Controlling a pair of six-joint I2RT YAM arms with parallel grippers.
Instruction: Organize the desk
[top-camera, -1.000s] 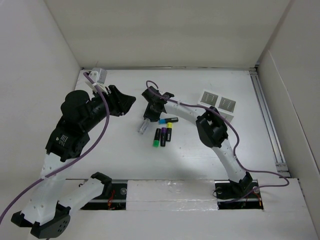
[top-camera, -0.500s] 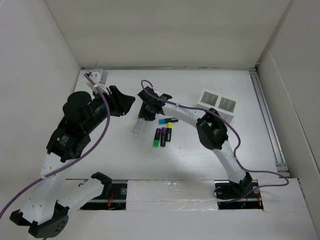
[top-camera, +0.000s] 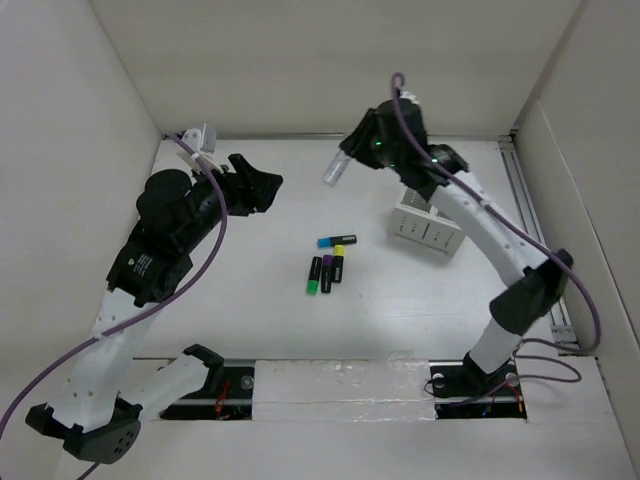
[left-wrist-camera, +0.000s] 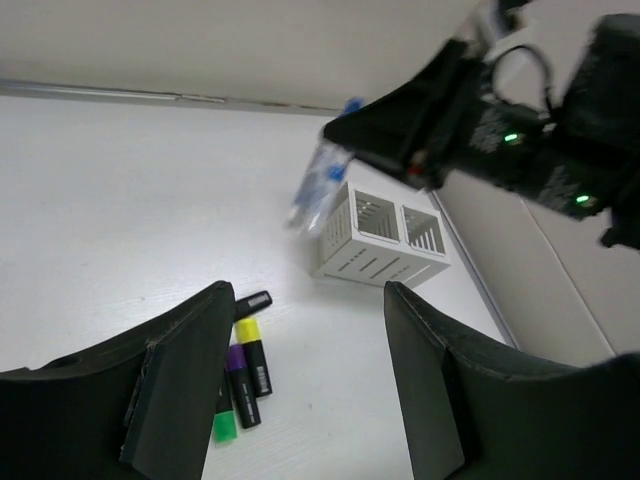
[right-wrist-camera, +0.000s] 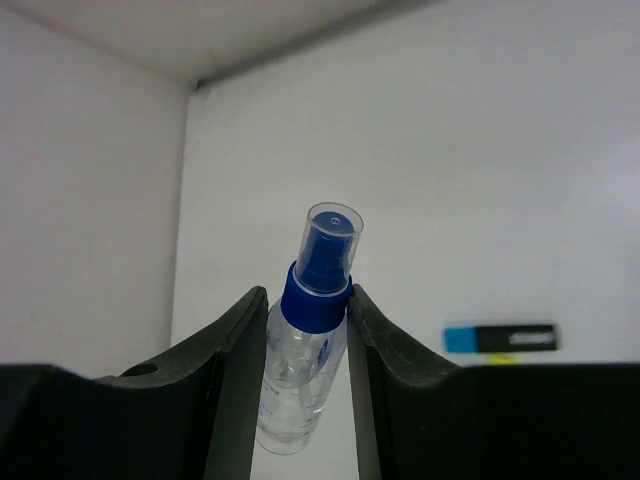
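Jaws of the left gripper (left-wrist-camera: 308, 300) stand apart and empty, wider than a second ago. Farther back, the right gripper (right-wrist-camera: 306, 293) has risen from beside the highlighters (top-camera: 327, 272). It is clamped on a blue-capped spray bottle (right-wrist-camera: 300, 370), now high near the pen holder (top-camera: 428, 232). Below both arms spreads the desk (top-camera: 250, 270), matte white and plain.

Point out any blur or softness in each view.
Top view: the bottle in the right gripper is smeared. Left wrist view: it is blurred too, the holder sharp. Right wrist view: bottle crisp, blue highlighter slightly soft.
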